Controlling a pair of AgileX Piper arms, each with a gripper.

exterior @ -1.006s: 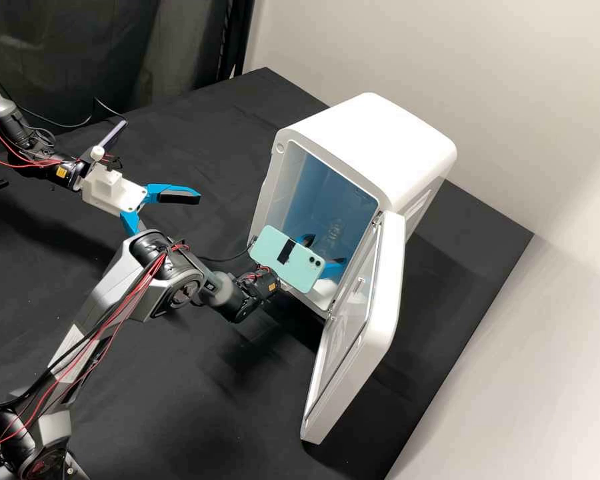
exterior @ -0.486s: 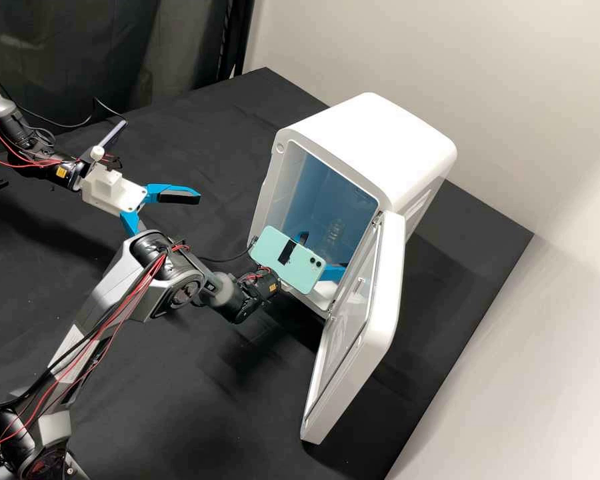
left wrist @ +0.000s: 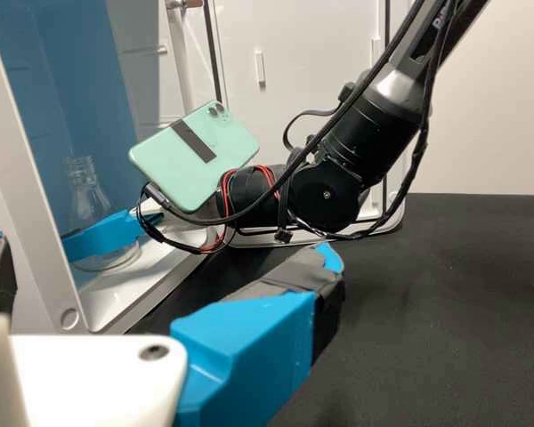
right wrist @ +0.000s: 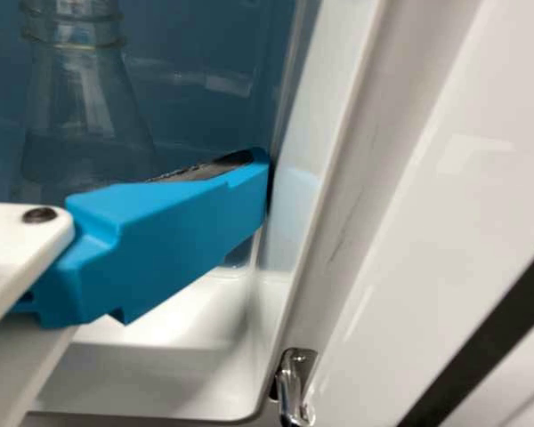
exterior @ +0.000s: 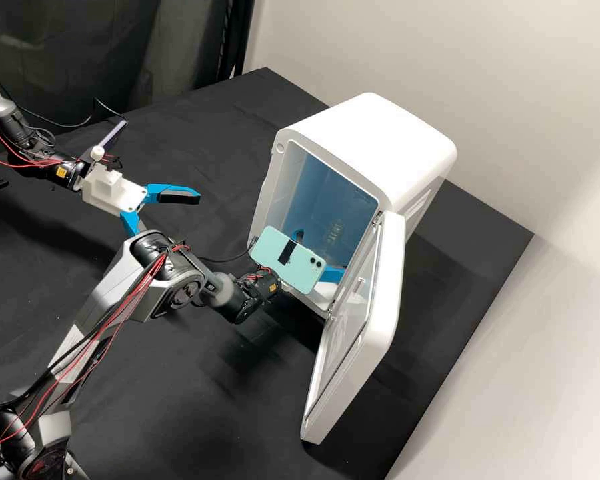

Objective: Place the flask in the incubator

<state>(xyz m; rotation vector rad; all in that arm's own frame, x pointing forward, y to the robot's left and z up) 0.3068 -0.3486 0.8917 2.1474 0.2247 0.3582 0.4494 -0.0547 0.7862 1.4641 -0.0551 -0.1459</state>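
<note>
- Flask (exterior: 332, 231): clear conical glass, upright on the floor of the incubator (exterior: 380, 147), neck up, so its long axis is vertical. It is already inside the blue chamber.
- Right gripper (exterior: 317, 248) reaches in level through the open front and sits low, at the flask's wide base, so it crosses the flask's axis.
- I cannot tell whether the right jaws are grasping the glass or have let go. The right wrist view puts the flask (right wrist: 76, 116) just beside the gripper, but contact is not clear.
- My read: placement is essentially done. What's left is a release, if one is needed, then a straight pull-out the way the arm points, keeping low so the base isn't tipped.
- Mint-green phone (exterior: 290, 259) on the right wrist sits at the chamber mouth and hides part of the gripper in the high view.
- Incubator door (exterior: 360, 313) hangs wide open on the far side of the right arm. It looks clear of the exit path.
- Left gripper (exterior: 161, 210): jaws spread, empty, above the tabletop (exterior: 200, 373), well apart from the incubator. It faces the opening, where the flask (left wrist: 87, 209) stands in the chamber.
- The right arm is much nearer the flask, so the next move is its job.
</note>
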